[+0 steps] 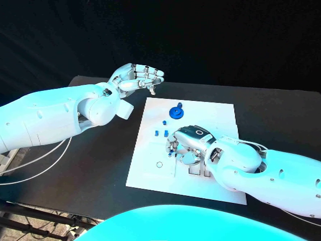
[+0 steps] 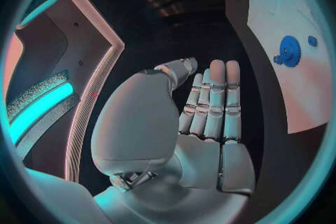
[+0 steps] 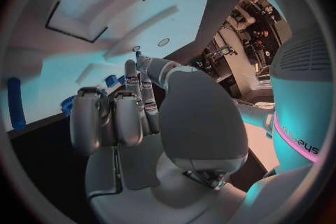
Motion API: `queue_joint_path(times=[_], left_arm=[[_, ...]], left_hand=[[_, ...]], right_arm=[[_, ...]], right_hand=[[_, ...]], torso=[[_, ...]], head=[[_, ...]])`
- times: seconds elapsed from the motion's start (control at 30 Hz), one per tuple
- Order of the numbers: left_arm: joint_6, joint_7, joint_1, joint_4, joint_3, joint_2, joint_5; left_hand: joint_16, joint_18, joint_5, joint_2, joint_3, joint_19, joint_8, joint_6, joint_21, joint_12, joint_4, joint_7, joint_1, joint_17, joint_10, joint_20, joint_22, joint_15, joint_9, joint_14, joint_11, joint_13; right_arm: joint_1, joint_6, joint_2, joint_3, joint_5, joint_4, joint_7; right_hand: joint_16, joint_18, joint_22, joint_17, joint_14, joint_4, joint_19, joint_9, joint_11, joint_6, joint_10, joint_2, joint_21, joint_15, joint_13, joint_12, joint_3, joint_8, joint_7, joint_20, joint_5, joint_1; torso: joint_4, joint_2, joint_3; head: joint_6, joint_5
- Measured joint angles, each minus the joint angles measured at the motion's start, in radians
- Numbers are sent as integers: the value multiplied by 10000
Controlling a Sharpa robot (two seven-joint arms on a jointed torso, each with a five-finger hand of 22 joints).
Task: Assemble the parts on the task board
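Note:
The white task board [image 1: 204,113] lies mid-table. A blue gear [image 1: 176,111] stands near its far edge, with small blue parts [image 1: 161,132] in front of it. My right hand [image 1: 188,144] is low over the board's middle, fingers bent down. Its thumb and one finger [image 3: 143,75] meet at their tips and pinch a small blue part [image 1: 173,149]. My left hand [image 1: 136,78] hangs above the table, near the board's far left corner, and holds nothing. In the left wrist view the left hand [image 2: 210,109] has straight fingers side by side, and the gear [image 2: 289,50] lies beyond.
Recessed slots [image 1: 196,171] mark the board's near part beside my right forearm. A small ring mark [image 1: 159,164] sits on the board's left side. Bare black table [image 1: 103,165] lies left of the board, and cables [image 1: 30,160] hang off its left edge.

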Motion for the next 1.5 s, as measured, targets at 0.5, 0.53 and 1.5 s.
queue_joint_path(times=[0.5,0.53,1.5], left_arm=[[4,-21,0,-7,0,-22,-16],[5,-23,0,-7,0,-24,-16],[128,-109,0,13,0,-55,-57]], left_hand=[[0,1,0,0,-28,-35,0,-35,-41,79,-28,35,0,-18,0,35,-10,0,0,0,0,0],[0,0,0,0,-28,-35,0,-34,-41,79,-28,35,0,-18,0,35,-10,0,0,0,0,0],[0,0,0,0,-27,-35,0,-35,-40,78,-27,35,0,-17,-73,35,-9,0,1,0,-1,1]], right_arm=[[-1,210,44,-9,-40,-20,-66],[-1,212,47,-9,-47,-22,-74],[-13,402,281,3,-335,-216,-320]], right_hand=[[0,0,-1,-1,1,-17,0,12,-19,-3,19,-1,0,1,-9,-18,-20,-21,-2,0,29,0],[0,-1,-1,-1,1,-25,0,12,-19,-3,19,-15,0,1,-10,-18,-28,-21,-3,0,29,-13],[0,0,4,-2,2,-55,0,20,-51,2,52,-10,1,2,-7,-53,2,-18,2,0,85,-43]], torso=[[10,7,-1],[10,8,-1],[12,0,-7]], head=[[0,-18],[0,-17],[-1,-41]])
